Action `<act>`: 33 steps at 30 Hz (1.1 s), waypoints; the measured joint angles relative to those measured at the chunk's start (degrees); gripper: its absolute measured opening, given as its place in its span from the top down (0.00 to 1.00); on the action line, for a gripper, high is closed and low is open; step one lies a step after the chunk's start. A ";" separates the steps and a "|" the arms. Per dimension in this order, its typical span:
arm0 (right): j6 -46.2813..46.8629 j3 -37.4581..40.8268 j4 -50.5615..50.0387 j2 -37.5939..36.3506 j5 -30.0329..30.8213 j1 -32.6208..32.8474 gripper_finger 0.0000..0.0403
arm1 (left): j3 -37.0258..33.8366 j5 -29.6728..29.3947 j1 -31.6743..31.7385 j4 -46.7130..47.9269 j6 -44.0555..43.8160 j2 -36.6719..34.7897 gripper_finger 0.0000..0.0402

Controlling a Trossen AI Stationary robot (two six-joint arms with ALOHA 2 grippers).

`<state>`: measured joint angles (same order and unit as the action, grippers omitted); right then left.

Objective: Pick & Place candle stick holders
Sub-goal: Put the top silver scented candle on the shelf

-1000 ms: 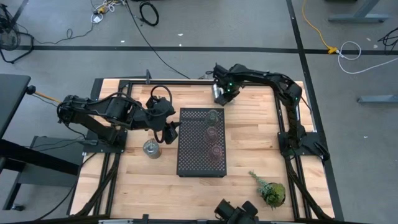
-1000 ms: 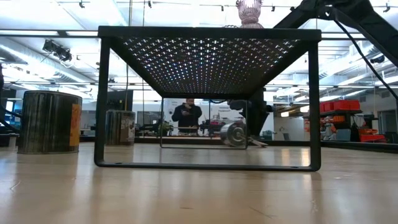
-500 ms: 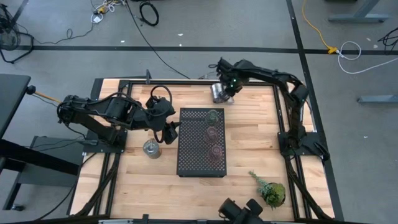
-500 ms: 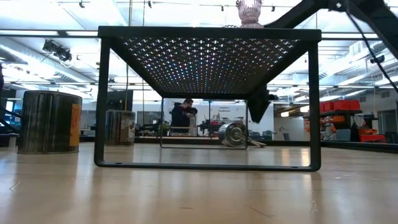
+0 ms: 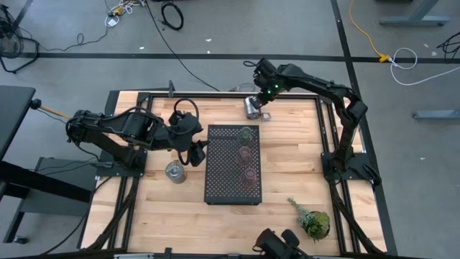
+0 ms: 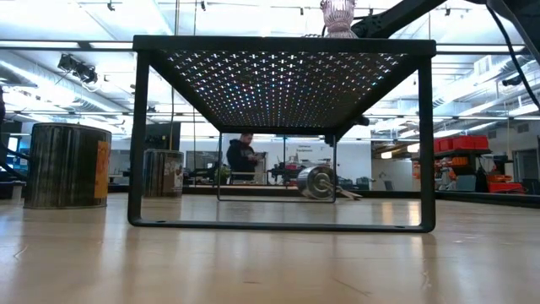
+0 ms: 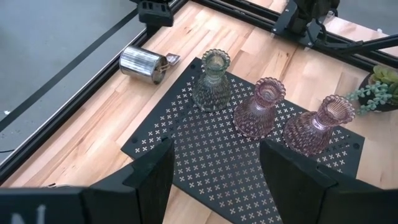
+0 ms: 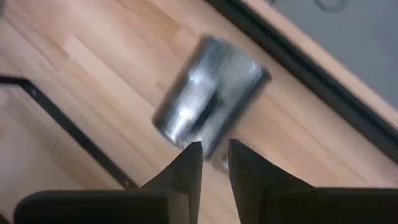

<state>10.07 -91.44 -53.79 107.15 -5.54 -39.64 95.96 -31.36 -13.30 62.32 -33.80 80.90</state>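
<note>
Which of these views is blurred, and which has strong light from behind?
Right wrist view: the lying silver holder is smeared by motion blur. Low view: bright room lights behind leave the black tray dark. Left wrist view: the three glass holders are sharp.

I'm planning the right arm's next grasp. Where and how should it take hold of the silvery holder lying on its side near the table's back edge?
Grip the silvery holder across its round body, mid-length, coming from above. It lies tipped on the wood, so its curved sides face outward and its open mouth points sideways. The right gripper hovers above it, fingers nearly closed; they must open first.
</note>
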 joint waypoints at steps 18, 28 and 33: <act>7.07 -0.04 2.46 0.00 -4.52 0.48 0.79 | 0.00 -0.97 0.00 -1.48 -0.04 0.00 0.41; 7.50 -0.04 0.49 0.00 -1.53 0.48 0.68 | 0.00 -0.97 0.00 -1.50 -0.10 0.02 0.41; 8.39 -0.04 0.43 0.00 -1.34 0.63 0.59 | 0.00 -0.96 0.00 -1.83 -0.14 0.01 0.41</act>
<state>18.46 -91.48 -53.36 107.15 -6.87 -39.00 95.96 -32.32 -13.30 60.49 -33.95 80.92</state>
